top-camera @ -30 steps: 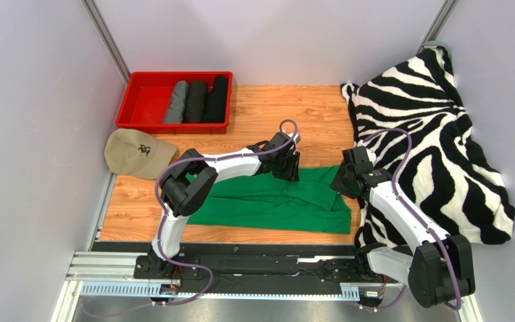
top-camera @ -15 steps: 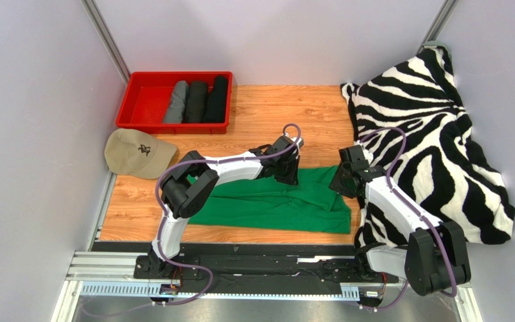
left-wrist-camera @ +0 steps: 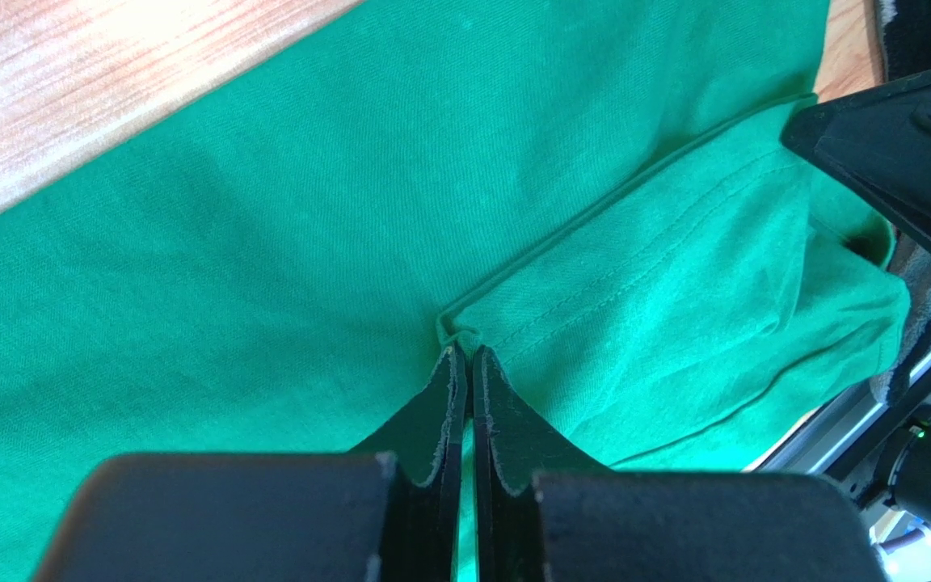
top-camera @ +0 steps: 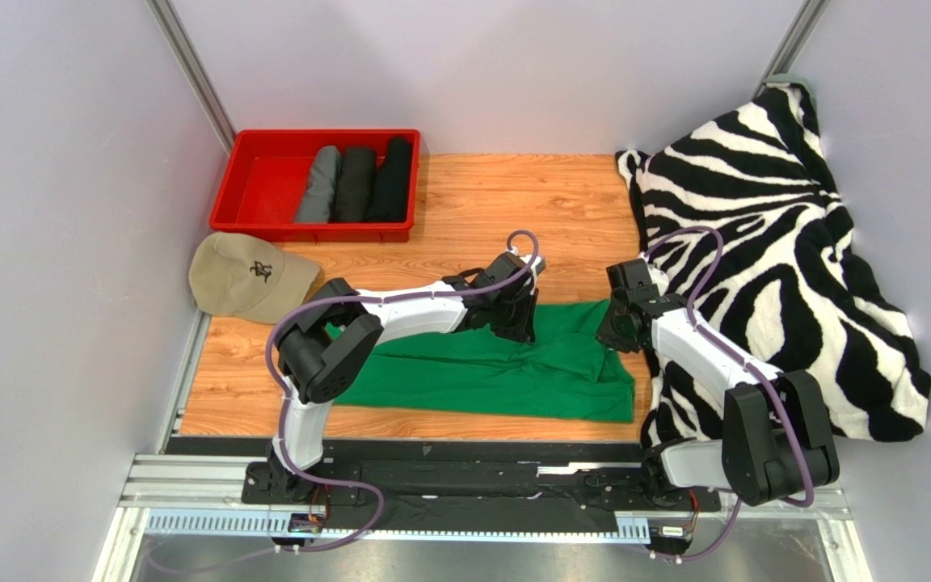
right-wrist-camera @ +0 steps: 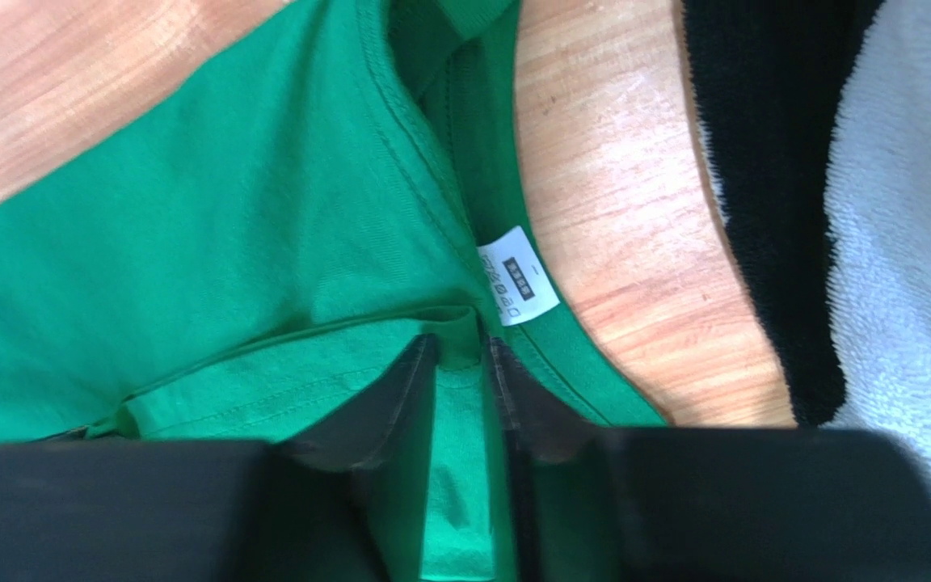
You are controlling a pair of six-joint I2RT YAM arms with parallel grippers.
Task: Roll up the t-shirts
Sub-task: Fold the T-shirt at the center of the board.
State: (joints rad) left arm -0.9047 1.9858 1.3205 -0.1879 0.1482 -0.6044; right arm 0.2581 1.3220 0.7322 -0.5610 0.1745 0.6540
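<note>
A bright green t-shirt (top-camera: 483, 370) lies flat across the wooden table, its collar toward the right. My left gripper (top-camera: 517, 318) is on its middle and, in the left wrist view, is shut (left-wrist-camera: 470, 352) on a small pinched fold at a sleeve seam of the green cloth (left-wrist-camera: 252, 243). My right gripper (top-camera: 620, 330) is at the collar end. Its jaws (right-wrist-camera: 461, 346) stand a narrow gap apart astride the collar hem, beside the white label (right-wrist-camera: 519, 277). A grey rolled t-shirt (top-camera: 319, 184) and two black rolled ones (top-camera: 355, 182) (top-camera: 393, 178) lie side by side in the red bin (top-camera: 313, 228).
A zebra-striped blanket (top-camera: 786, 255) is heaped along the right side, touching the right arm and close to the collar (right-wrist-camera: 871, 182). A beige cap (top-camera: 246, 277) sits at the table's left edge, in front of the bin. Bare wood lies behind the green shirt.
The left jaws have closed onto the fold of green cloth. The right jaws have narrowed around the collar hem, and the right arm has shifted slightly toward the far side.
</note>
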